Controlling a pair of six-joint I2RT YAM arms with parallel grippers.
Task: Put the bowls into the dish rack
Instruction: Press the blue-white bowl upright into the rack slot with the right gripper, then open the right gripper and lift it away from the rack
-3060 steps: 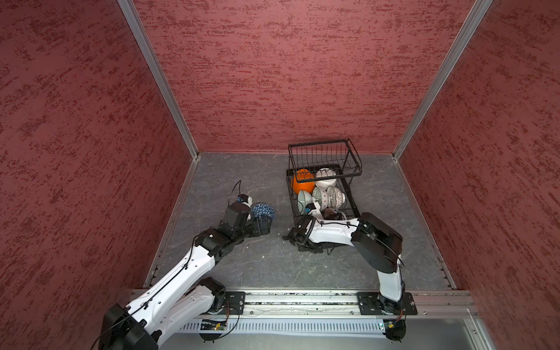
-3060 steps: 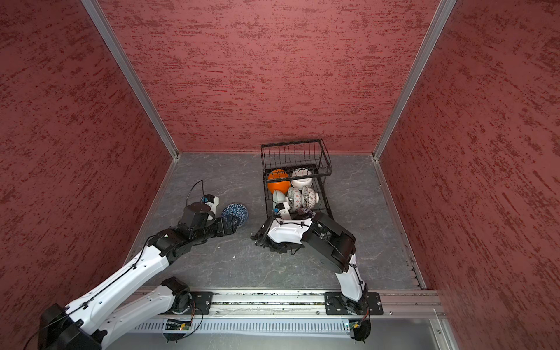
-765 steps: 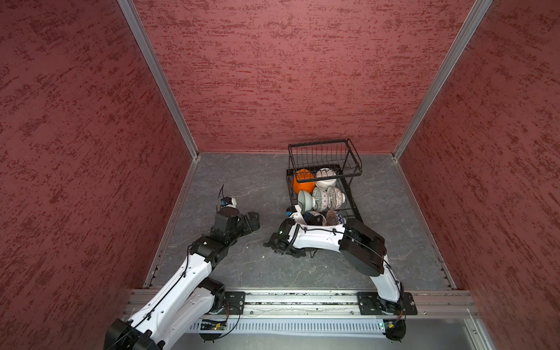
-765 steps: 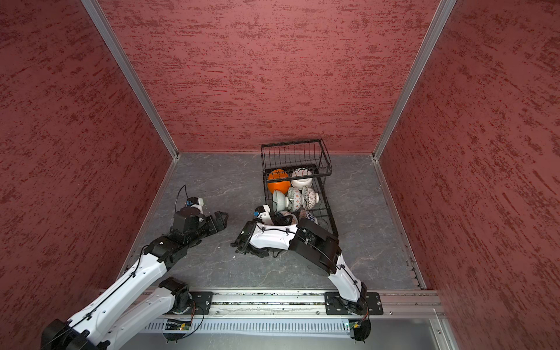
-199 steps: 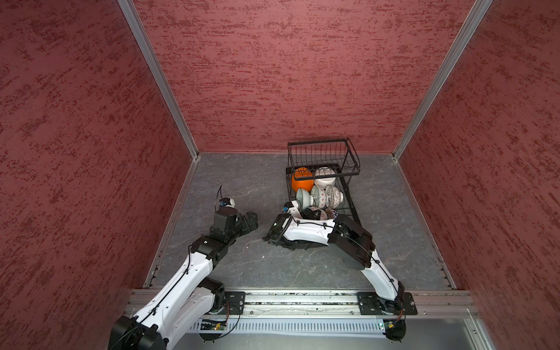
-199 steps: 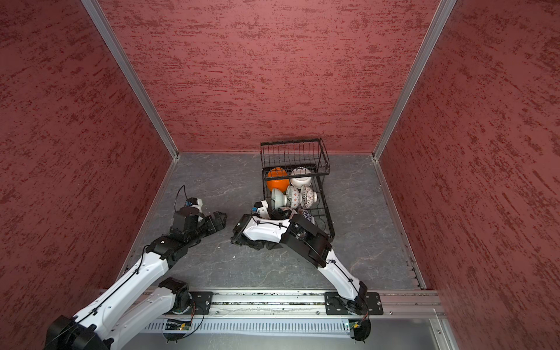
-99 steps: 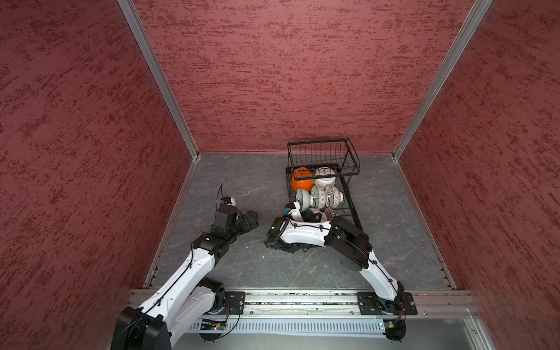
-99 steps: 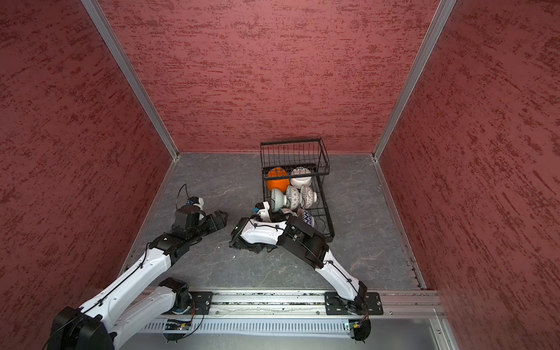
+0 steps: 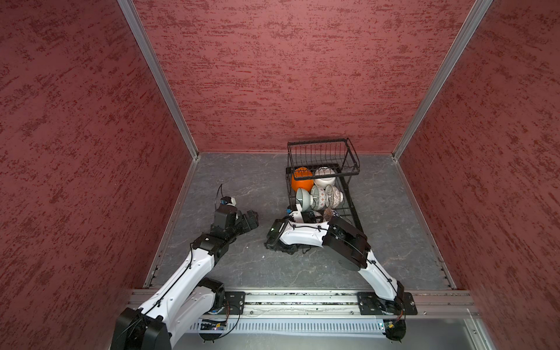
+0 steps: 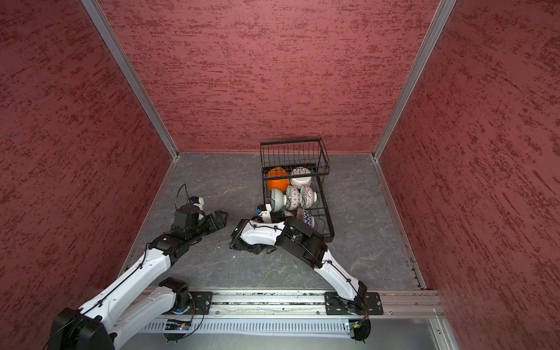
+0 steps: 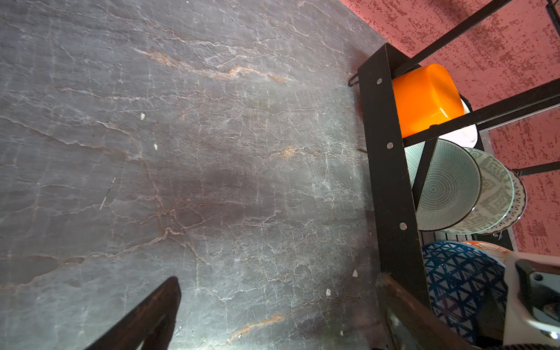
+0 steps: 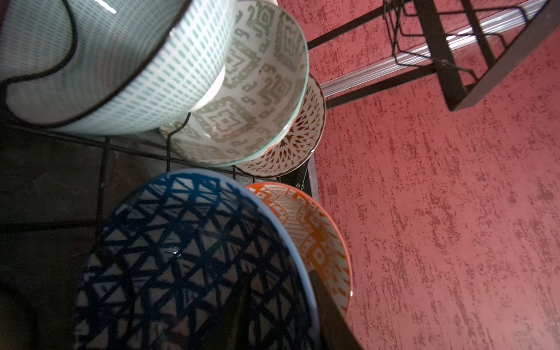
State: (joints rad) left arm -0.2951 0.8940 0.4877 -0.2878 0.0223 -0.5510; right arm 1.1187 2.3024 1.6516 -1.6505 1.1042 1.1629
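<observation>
The black wire dish rack [image 9: 318, 141] stands at the back right, and several bowls sit on its base. The orange bowl [image 9: 301, 183] and white bowl [image 9: 324, 181] lie under the raised basket. The grey-green bowl [image 12: 121, 60] and two patterned ones stand on edge in front of them. The blue-patterned bowl [image 12: 188, 257] leans beside the red-orange one [image 12: 318, 239] at the near end. My right gripper [image 12: 281, 309] straddles the blue bowl's rim, its jaws apart with a gap inside. Left of the rack, my left gripper [image 9: 250, 219] hangs open and empty over bare floor.
Red textured walls close in the grey stone floor [image 9: 242, 181] on three sides. The right arm's elbow [image 9: 348, 242] lies low in front of the rack's near end. The rack's upright frame [image 11: 391, 181] stands close beside the left gripper.
The right gripper's jaws have parted from the blue bowl's rim, and the bowl now rests in the rack. The right arm's elbow has shifted slightly. The left arm has barely moved.
</observation>
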